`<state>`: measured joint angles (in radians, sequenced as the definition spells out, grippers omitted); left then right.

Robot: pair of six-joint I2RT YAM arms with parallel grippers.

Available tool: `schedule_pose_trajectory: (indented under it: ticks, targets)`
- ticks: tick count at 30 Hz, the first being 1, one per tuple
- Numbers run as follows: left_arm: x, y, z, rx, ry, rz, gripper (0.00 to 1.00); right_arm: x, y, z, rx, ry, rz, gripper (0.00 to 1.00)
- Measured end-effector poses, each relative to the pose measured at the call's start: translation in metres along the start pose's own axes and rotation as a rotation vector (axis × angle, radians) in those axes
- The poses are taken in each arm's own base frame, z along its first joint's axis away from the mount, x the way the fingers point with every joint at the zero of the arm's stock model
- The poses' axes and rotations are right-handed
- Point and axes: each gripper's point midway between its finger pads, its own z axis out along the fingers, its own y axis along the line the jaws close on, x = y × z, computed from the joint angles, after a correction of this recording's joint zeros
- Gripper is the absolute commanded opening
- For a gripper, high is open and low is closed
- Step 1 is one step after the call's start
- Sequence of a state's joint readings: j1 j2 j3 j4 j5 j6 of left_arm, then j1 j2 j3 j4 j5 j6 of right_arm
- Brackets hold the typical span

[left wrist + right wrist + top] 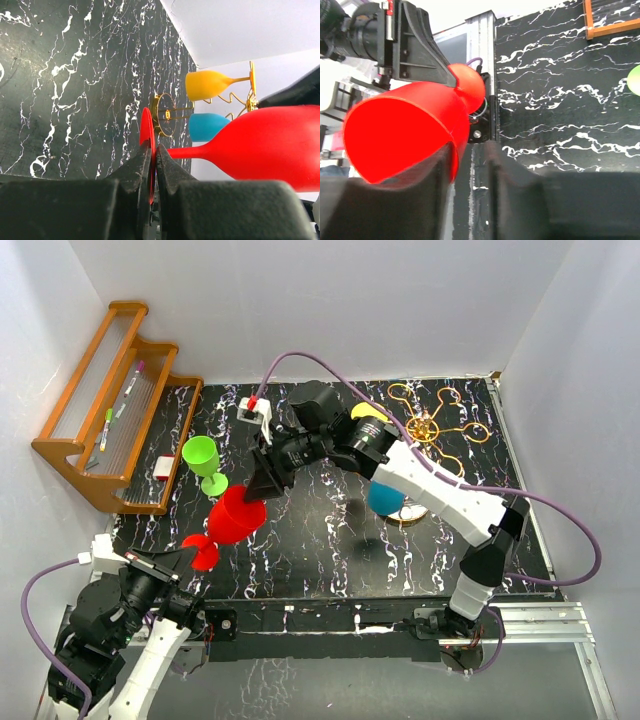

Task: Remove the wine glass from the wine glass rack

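The red wine glass (235, 517) lies on its side in the air over the table's front left. My left gripper (154, 150) is shut on the flat red foot (146, 127) of this glass. Its bowl (270, 145) points toward my right gripper (262, 485). In the right wrist view the right gripper (470, 155) stands open. Its left finger is at the bowl's rim (405, 125), and a gap shows between the fingers. The gold wine glass rack (432, 428) stands at the back right, with a yellow glass (369, 412) and a blue glass (385, 498) hanging on it.
A green wine glass (204, 460) stands upright just beyond the red one. An orange-brown wooden stepped shelf (110, 405) with pens sits at the back left. White walls close the back and both sides. The right arm spans the table's middle.
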<state>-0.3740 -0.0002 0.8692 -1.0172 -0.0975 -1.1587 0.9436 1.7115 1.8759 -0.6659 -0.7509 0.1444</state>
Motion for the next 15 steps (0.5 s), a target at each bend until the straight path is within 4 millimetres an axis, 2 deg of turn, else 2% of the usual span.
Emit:
schedule_pose_trajectory:
  ticks: [1, 2, 3, 5, 10, 15]
  targets:
    - [0.0, 0.0, 0.0, -0.001, 0.0, 0.0, 0.0, -0.001, 0.002, 0.0, -0.003, -0.001, -0.003, 0.09]
    - [0.0, 0.0, 0.0, -0.001, 0.0, 0.002, 0.0, -0.002, 0.004, 0.001, -0.006, -0.001, -0.001, 0.08]
    - [0.0, 0.001, 0.001, -0.004, -0.001, 0.004, 0.03, -0.003, 0.006, 0.001, -0.008, -0.003, -0.005, 0.08]
    - [-0.002, 0.002, 0.001, -0.015, -0.01, 0.01, 0.16, -0.008, 0.004, 0.001, 0.022, -0.011, -0.006, 0.08]
    - [-0.023, -0.007, -0.006, -0.081, -0.065, 0.071, 0.21, -0.015, -0.016, 0.003, 0.145, -0.034, 0.0, 0.08]
    - [-0.046, -0.019, -0.01, -0.123, -0.128, 0.147, 0.44, -0.023, -0.033, 0.003, 0.222, -0.057, 0.018, 0.08]
